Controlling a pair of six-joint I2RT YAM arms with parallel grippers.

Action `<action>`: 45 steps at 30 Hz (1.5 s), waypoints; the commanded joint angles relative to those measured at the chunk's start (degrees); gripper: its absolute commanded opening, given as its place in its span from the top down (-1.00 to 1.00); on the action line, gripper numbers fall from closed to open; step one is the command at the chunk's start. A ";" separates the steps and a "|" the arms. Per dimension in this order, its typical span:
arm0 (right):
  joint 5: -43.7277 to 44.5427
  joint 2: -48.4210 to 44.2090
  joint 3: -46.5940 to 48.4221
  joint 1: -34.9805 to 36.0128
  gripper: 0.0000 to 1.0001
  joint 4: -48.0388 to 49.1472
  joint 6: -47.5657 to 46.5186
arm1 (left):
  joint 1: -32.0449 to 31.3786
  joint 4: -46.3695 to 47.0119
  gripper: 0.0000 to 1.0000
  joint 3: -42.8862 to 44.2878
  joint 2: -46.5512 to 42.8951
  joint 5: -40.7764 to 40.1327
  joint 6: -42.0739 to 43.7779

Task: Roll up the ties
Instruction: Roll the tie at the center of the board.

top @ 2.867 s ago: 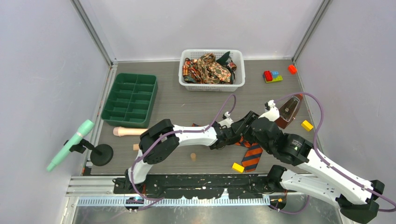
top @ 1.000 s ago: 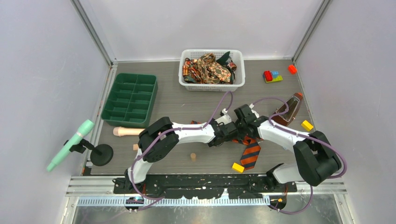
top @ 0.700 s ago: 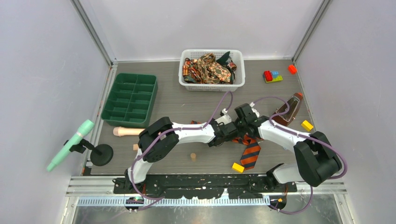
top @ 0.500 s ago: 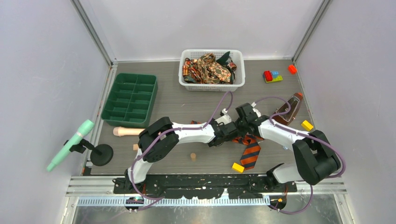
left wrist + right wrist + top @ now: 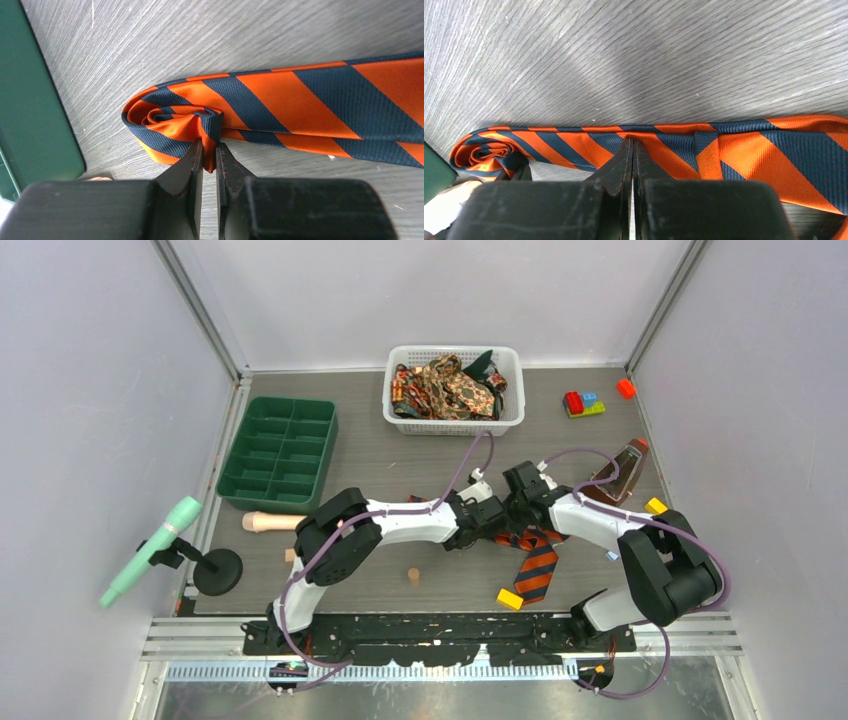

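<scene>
Tie point(image 5: 280, 100), orange-and-navy striped, coiled at one end.

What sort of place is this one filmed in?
Probably a robot test cell: bare white walls on metal framing, and a table of unrelated props such as toy blocks, a green tray and a basket of ties.

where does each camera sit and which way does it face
Top external: fixed above and behind the robot, looking down on the table; the left arm and right arm show, bases at the bottom, meeting at the striped tie.
Left wrist: on the left arm's wrist, looking along the left gripper, shut on the tie's rolled end.
Right wrist: on the right arm's wrist, looking along the right gripper, shut, tips on the tie's flat stretch.
Shared: both wrist views show the rolled end.
</scene>
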 commanded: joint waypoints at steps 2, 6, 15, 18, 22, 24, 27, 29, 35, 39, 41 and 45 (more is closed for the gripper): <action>2.93 0.95 -1.55 -0.11 0.96 -2.41 -0.52 | 3.54 2.34 1.00 -2.14 -0.95 2.22 -0.72; 2.89 0.53 -1.66 -0.15 0.96 -2.63 -0.64 | 4.95 2.77 1.00 -2.17 -1.27 1.87 0.33; 2.49 0.61 -1.81 -0.11 0.97 -2.70 -1.07 | 6.90 4.06 1.00 -1.19 -1.20 1.40 2.35; 2.19 0.57 -1.75 -0.13 0.97 -2.69 -1.32 | 6.91 4.09 1.00 -0.16 -0.85 1.44 2.97; 1.21 0.06 -1.72 -0.11 0.95 -2.26 -1.49 | 6.86 4.37 0.82 1.12 -0.42 1.60 3.97; 0.44 -0.39 -1.69 -0.11 0.89 -1.88 -1.70 | 6.86 4.38 0.67 1.69 -0.18 1.54 4.50; -0.80 -1.96 -1.67 -0.13 0.75 -1.40 -2.08 | 6.90 4.38 0.54 2.19 -0.10 1.82 5.08; -1.31 -3.56 -1.73 -0.11 0.67 -1.13 -2.05 | 6.90 4.48 0.47 2.31 -0.04 2.15 5.31; -0.89 -12.04 -0.05 -0.11 0.41 -2.37 -2.55 | 6.90 4.76 0.42 2.31 0.08 3.57 5.76; 2.96 -19.76 2.72 -0.15 0.24 -6.79 -3.82 | 6.90 4.63 0.42 2.77 -0.15 4.24 5.95; 6.03 -23.67 4.25 -0.11 0.10 -8.71 -4.49 | 6.90 4.50 0.40 3.00 -0.58 4.49 6.16; 9.72 -29.85 5.76 -0.11 -0.08 -12.00 -5.64 | 6.83 4.06 0.32 3.59 -1.71 4.70 6.47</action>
